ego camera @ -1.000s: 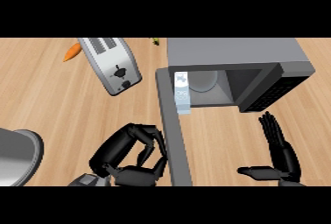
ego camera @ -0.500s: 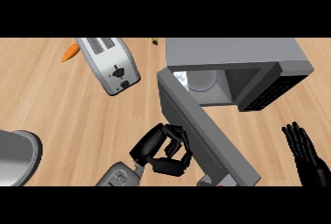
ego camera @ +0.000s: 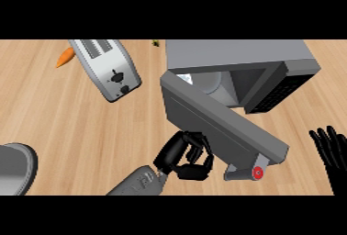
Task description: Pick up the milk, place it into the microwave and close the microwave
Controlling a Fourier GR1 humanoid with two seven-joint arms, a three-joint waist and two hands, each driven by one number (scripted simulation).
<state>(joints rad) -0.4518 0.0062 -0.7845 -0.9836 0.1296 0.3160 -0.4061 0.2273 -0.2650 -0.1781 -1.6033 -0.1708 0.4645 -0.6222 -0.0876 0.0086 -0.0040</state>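
Head view: the left hand (ego camera: 184, 158) is clenched, its curled fingers against the half-swung microwave door (ego camera: 220, 126). The right hand (ego camera: 332, 149) rests released at the counter's right edge. The milk (ego camera: 186, 79) stands inside the microwave (ego camera: 237, 57); no readable writing.

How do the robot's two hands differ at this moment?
The left hand has its fingers curled and sits against the outside of the half-open microwave door; the right hand is open, fingers straight and pointing up, resting at the view's right edge, touching nothing. Both are black and hold nothing.
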